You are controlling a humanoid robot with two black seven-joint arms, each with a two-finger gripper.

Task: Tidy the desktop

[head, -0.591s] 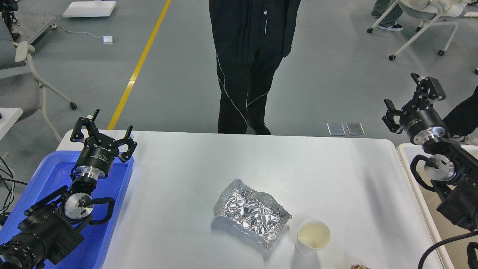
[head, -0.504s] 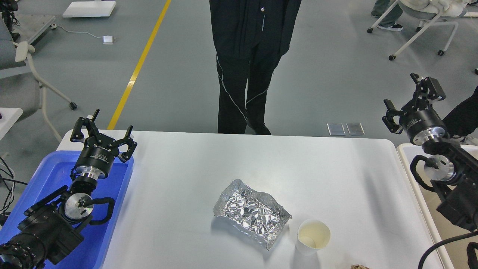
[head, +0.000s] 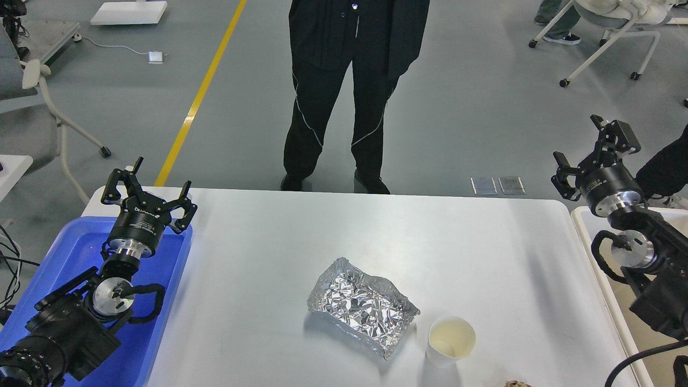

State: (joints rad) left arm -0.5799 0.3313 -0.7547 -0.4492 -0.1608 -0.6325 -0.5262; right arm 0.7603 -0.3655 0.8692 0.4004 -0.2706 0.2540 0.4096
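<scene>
Not much moved on my side in the last half sec. My right hand (head: pixel 594 148) dipped a touch and drifted slightly right, out past the tabletop's (head: pixel 269 258) far-right corner, fingers apart and holding nothing. My left hand (head: pixel 145 185) hasn't budged; it hangs over the far end of the blue tray (head: pixel 70 252) at the left, fingers also spread, empty. The bigger change is the person in black (head: pixel 349 91) beyond the far edge, who shifted stance, legs now wider (not touching the tabletop as far as I can see).

The clutter sits where it was: crumpled foil packet (head: pixel 363 305) near centre, paper cup (head: pixel 450 339) upright just to its right, apart from it, and a brownish scrap (head: pixel 516 384) at the near edge, mostly cut off.

So tidying hasn't started, imo. Right arm looks closest to the cup; beige bin (head: pixel 607 285) is at the right.
</scene>
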